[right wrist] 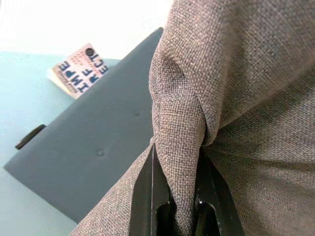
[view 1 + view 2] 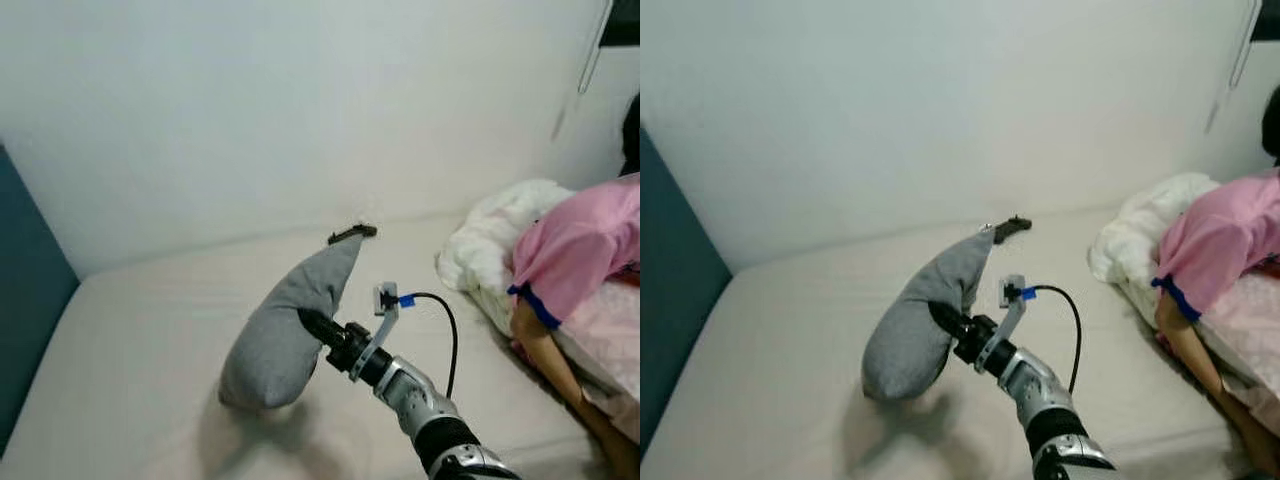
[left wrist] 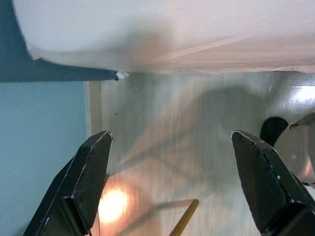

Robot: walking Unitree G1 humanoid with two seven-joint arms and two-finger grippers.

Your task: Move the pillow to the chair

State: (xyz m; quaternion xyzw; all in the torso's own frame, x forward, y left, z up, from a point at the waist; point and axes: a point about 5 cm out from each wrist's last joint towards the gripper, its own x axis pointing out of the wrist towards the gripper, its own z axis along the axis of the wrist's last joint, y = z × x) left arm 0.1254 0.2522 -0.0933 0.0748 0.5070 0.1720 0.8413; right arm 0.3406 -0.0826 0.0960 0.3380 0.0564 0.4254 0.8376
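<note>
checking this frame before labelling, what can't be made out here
- Grey woven fabric pillow: its far side is turned away in the eye views; it hides the far finger of the right claw, which pinches a fold.
- Dark flat object by the wall: too small to identify.
- Person in pink top: cut off by the right edge.
- Chair: its whereabouts cannot be told.

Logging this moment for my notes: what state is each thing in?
pillow: gray, pinched in a fold, lifted off the bed at the grip, lower end drooping
right gripper: shut on the pillow
left gripper: open, over the floor
blanket: bunched up
bed: bare
</note>
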